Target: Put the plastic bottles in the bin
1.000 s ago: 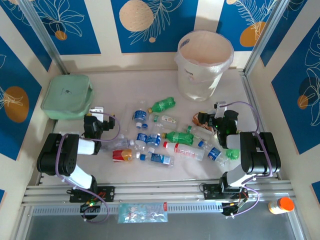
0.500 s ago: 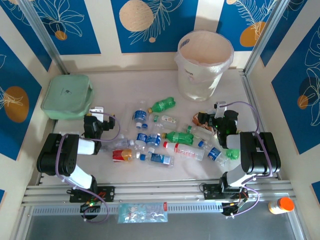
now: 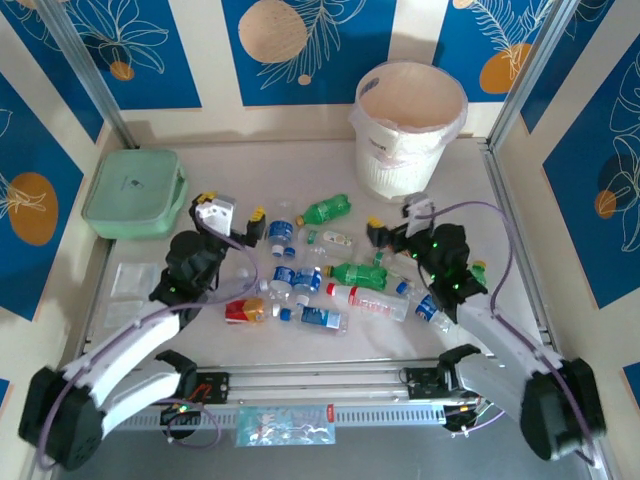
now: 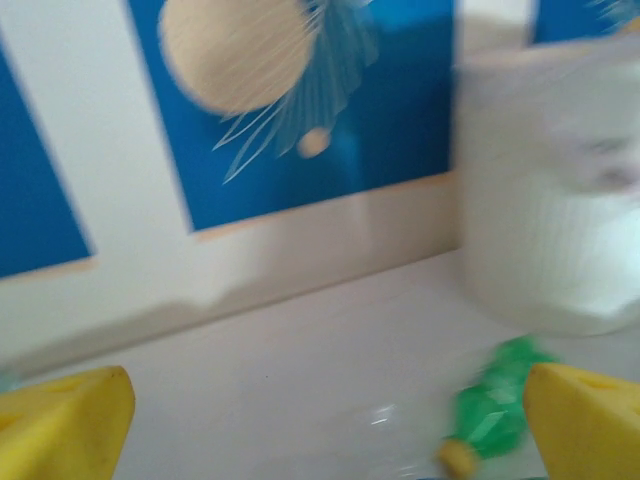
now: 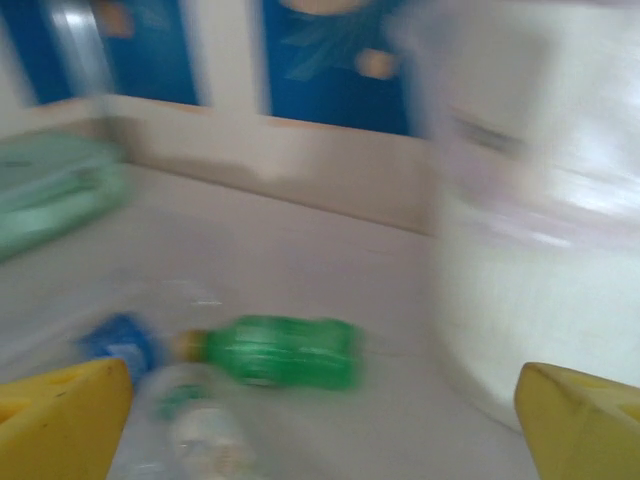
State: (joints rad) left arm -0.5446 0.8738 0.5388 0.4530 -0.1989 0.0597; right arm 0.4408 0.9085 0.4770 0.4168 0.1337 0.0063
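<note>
Facing the bin (image 3: pixel 410 125) at the far right, I stretch both arms forward over the plastic bottles (image 3: pixel 358 275) scattered mid-table, left gripper (image 3: pixel 232 207) and right gripper (image 3: pixel 392 225) spread wide and empty, wrist views too blurred for labels.

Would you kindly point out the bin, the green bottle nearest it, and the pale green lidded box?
bin (image 3: pixel 400 165): top external view, on its white side wall.
green bottle (image 3: pixel 328 208): top external view, on the middle of its body.
pale green box (image 3: pixel 133 192): top external view, on the centre of its lid.
</note>
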